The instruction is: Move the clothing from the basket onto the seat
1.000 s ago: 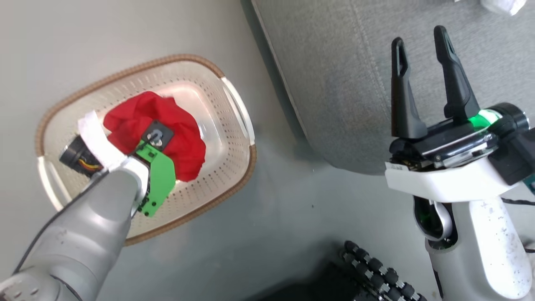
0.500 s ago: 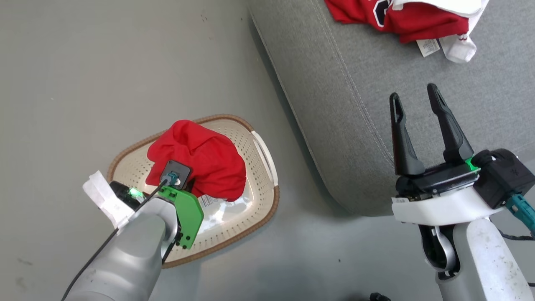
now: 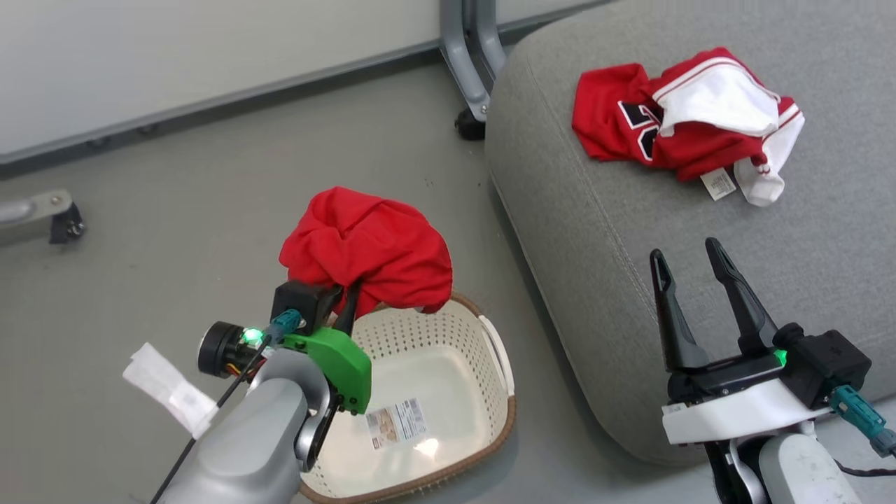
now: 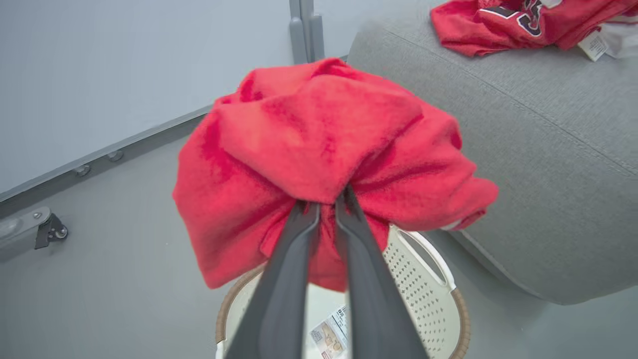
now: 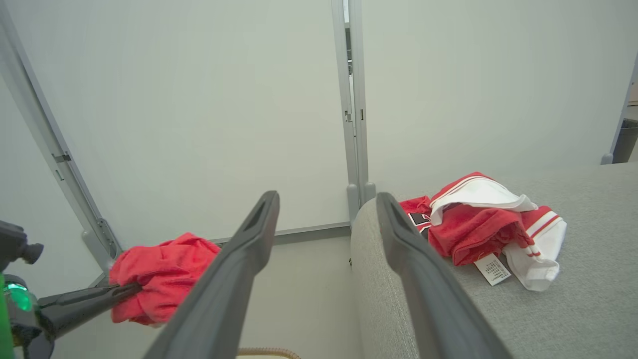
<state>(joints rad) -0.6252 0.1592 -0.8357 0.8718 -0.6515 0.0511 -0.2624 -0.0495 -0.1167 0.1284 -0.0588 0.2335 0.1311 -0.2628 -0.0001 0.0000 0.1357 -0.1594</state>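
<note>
My left gripper (image 4: 326,199) is shut on a bunched bright red piece of clothing (image 3: 367,245), which hangs above the far rim of the cream basket (image 3: 434,336). The fingertips are buried in the cloth (image 4: 319,144). Inside the basket (image 4: 428,259) only a paper label (image 3: 397,422) shows. A second red jersey (image 3: 672,133) with white trim and black-and-white lettering lies crumpled on the grey seat (image 3: 595,231), toward its far side. My right gripper (image 3: 684,248) stands open over the seat's near edge, holding nothing. In the right wrist view the held clothing (image 5: 159,274) is at lower left and the jersey (image 5: 478,229) on the seat (image 5: 573,309).
A grey metal post with a caster foot (image 3: 469,84) stands at the seat's far corner, against a pale wall panel. Another caster bracket (image 3: 42,213) sits on the floor at far left. Bare grey floor lies between basket and seat.
The left gripper has lifted the red clothing up out of the basket. The head camera has tilted up, bringing the wall and the jersey on the seat into view. The right gripper stays open.
</note>
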